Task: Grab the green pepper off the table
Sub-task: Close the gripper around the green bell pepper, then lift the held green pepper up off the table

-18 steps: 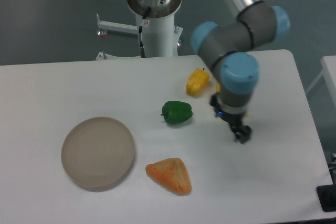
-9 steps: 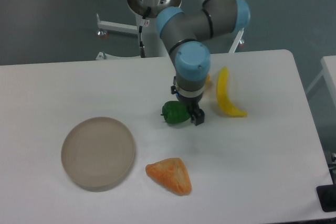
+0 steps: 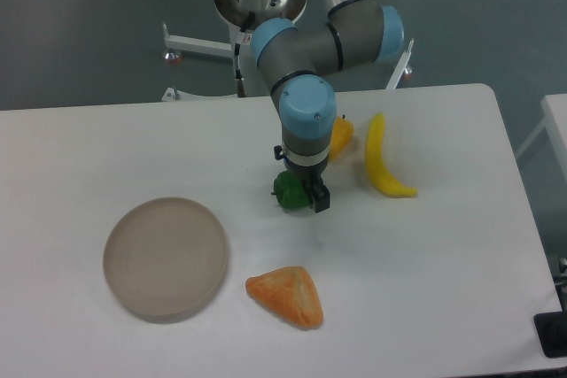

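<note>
1. I count one small glossy dark-green pepper (image 3: 287, 190), one yellow pepper (image 3: 341, 134), one yellow banana (image 3: 383, 158), one round beige plate (image 3: 166, 258) and one orange triangular piece (image 3: 284, 295) on the white table (image 3: 461, 298).
2. The green pepper lies near the table's middle; my arm hides only part of it, and its stem points left in the image.
3. My black two-finger gripper (image 3: 306, 192) is down over its right side; if it grips, I cannot tell.

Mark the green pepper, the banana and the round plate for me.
green pepper (image 3: 286, 190): fixed camera, on its visible left lobe beside the end effector.
banana (image 3: 380, 161): fixed camera, mid-length of its body.
round plate (image 3: 124, 294): fixed camera, on its front rim.
</note>
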